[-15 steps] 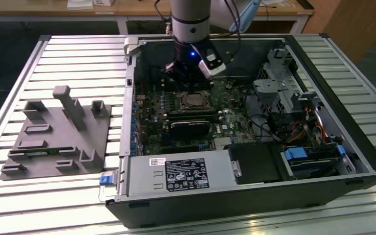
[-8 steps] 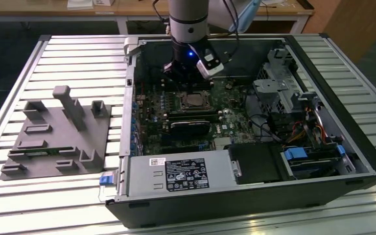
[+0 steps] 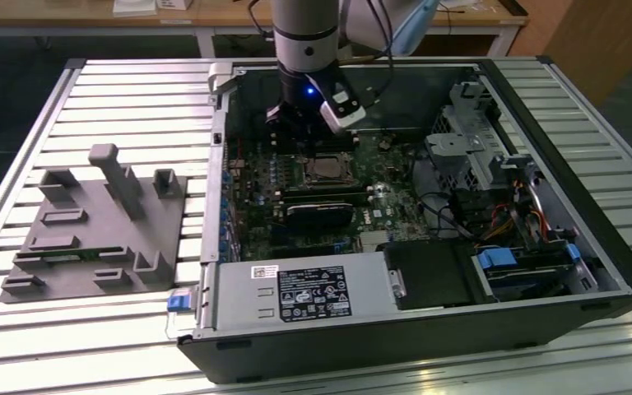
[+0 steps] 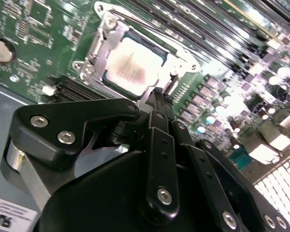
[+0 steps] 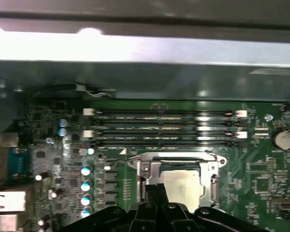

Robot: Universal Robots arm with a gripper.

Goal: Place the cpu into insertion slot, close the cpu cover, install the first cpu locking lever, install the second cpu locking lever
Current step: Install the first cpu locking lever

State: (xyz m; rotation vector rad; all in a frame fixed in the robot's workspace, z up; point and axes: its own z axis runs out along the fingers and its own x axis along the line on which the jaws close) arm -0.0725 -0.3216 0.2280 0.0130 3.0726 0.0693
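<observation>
The cpu, a pale silvery square with a faint reddish sheen, lies seated in the insertion slot. The silvery cpu cover lies flat, framing it. In the exterior view the gripper, its fingers pressed together, stands at the slot's 12 o'clock edge.

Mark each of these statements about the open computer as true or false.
1. The cpu lies in the slot. True.
2. The cover stands upright. False: it lies flat around the cpu.
3. The tool holds the cpu. False: its tips are at the slot's edge, beside the cpu.
4. A grey fixture lies on the table, at the exterior view's left of the case. True.
</observation>
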